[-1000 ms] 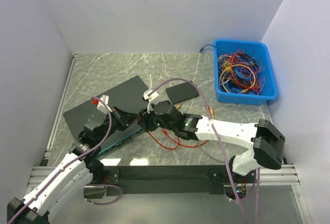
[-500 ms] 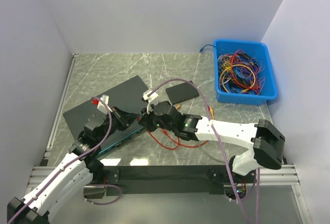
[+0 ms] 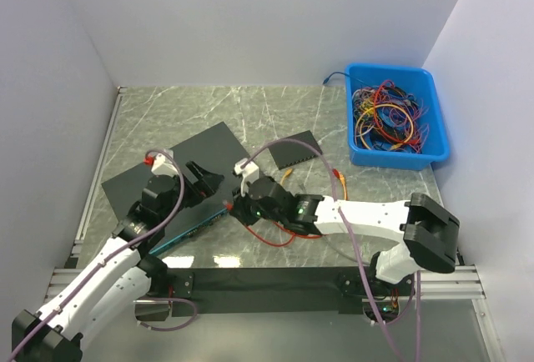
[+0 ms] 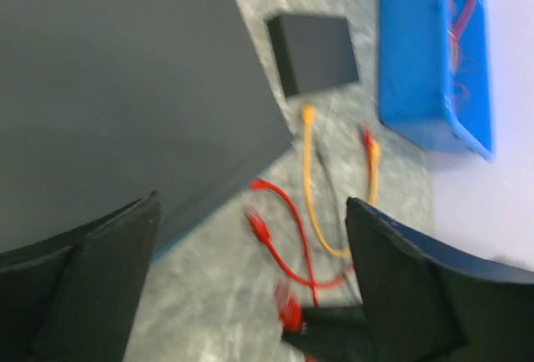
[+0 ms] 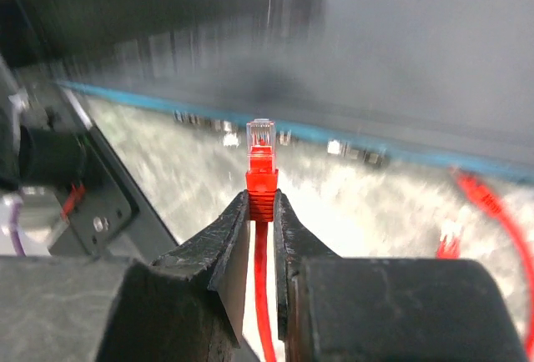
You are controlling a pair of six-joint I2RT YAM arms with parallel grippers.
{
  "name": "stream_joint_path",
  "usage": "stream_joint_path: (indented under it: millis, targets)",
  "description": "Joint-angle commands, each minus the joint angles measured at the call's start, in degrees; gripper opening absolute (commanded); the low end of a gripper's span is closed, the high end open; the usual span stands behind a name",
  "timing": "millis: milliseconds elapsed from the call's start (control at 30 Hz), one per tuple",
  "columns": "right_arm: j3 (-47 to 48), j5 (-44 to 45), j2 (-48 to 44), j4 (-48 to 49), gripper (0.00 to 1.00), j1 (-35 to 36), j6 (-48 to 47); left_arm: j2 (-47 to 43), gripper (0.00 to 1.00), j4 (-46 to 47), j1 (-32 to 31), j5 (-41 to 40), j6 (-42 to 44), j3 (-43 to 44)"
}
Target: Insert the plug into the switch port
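The switch (image 3: 171, 162) is a flat black box with a blue front edge, lying at the table's left. Its row of ports (image 5: 334, 147) shows in the right wrist view. My right gripper (image 5: 261, 205) is shut on the red boot of the plug (image 5: 261, 138). The plug's clear tip points at the switch's front edge, a short way off it. In the top view, the right gripper (image 3: 237, 207) sits just off that edge. My left gripper (image 3: 209, 181) hangs open over the switch's near right corner and holds nothing. Its fingers (image 4: 100, 287) frame the red cable (image 4: 288, 241).
A small black box (image 3: 294, 152) lies behind the right arm. A blue bin (image 3: 396, 116) of tangled wires stands at the back right. An orange cable (image 4: 310, 178) and loops of the red cable (image 3: 279, 233) lie on the marble table under and beside the right arm.
My left gripper has opened wide and drawn back over the switch. My right gripper has closed on the red plug and moved down toward the switch's front edge.
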Motion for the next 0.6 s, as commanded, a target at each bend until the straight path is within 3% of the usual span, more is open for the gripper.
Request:
stream_joint_path:
  millis: [0, 167, 300, 567]
  targets:
    - [-1.55, 0.65, 0.7, 2.34, 0.0, 2.88, 2.5, 0.94, 0.99, -2.05, 2.42, -6.43, 4.02, 4.15]
    - [-0.59, 1.53, 4.21, 2.16, 0.0, 7.28, 3.47, 1.13, 0.99, -3.72, 11.73, -5.04, 7.63, 6.18]
    - [1.87, 2.15, 7.29, 1.9, 0.0, 11.06, 3.91, 1.3, 0.99, -3.99, 23.31, -3.89, 9.74, 7.41]
    - [7.94, -0.22, 14.58, 3.04, 0.0, 13.79, 4.88, -0.62, 0.99, -5.92, 36.53, 2.34, 2.89, 3.38]
